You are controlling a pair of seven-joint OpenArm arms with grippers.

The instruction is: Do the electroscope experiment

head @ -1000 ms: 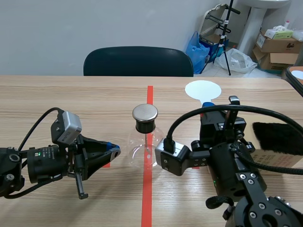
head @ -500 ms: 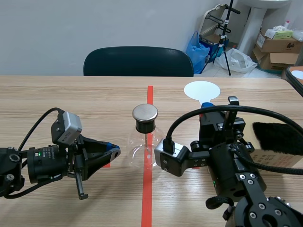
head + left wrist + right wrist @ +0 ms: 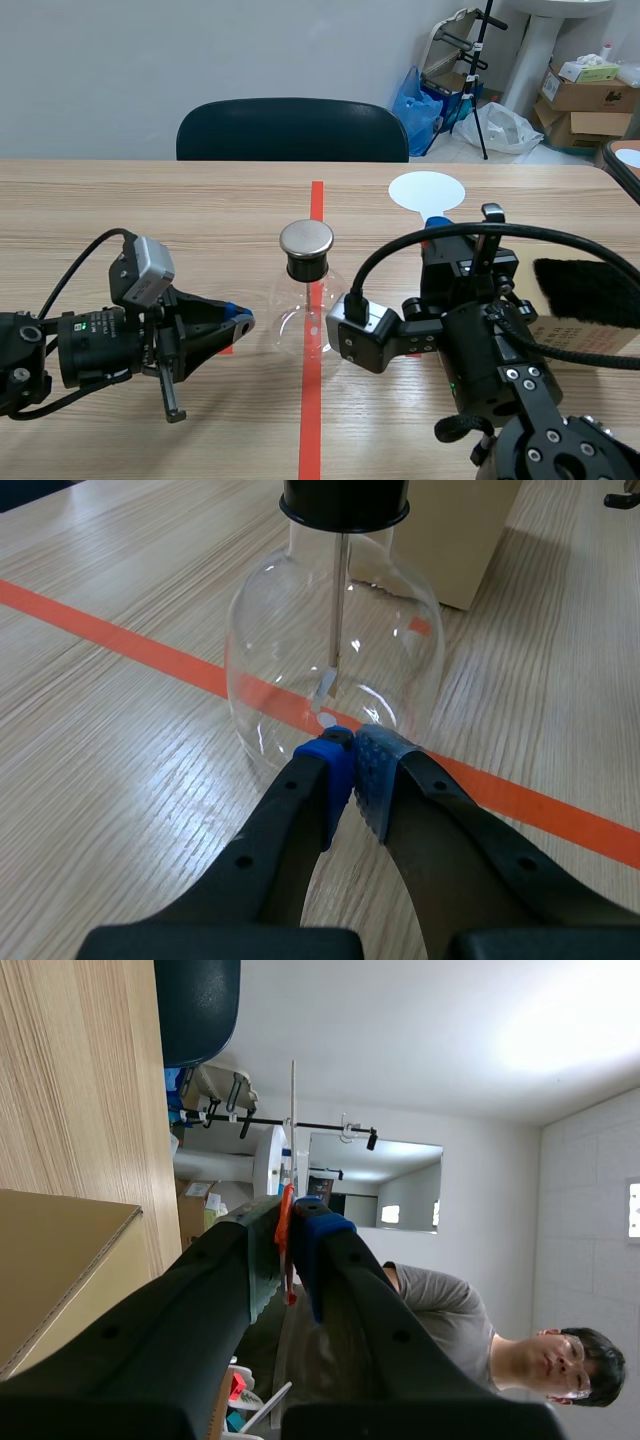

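The electroscope (image 3: 306, 290), a clear glass flask with a black stopper and a round metal plate on top, stands on the red tape line at the table's middle. In the left wrist view its flask (image 3: 334, 670) shows a thin rod with foil inside. My left gripper (image 3: 243, 318) is shut on nothing, its tips (image 3: 348, 745) almost at the flask's base. My right gripper (image 3: 290, 1215) is shut on the orange handle (image 3: 285, 1230) of a white disc paddle (image 3: 427, 190), which stands raised right of the flask.
A black furry cloth (image 3: 590, 290) and a cardboard box (image 3: 585, 342) lie at the right edge. A dark chair (image 3: 292, 130) stands behind the table. Boxes and bags fill the far right corner. A person in a grey shirt (image 3: 440, 1305) shows in the right wrist view.
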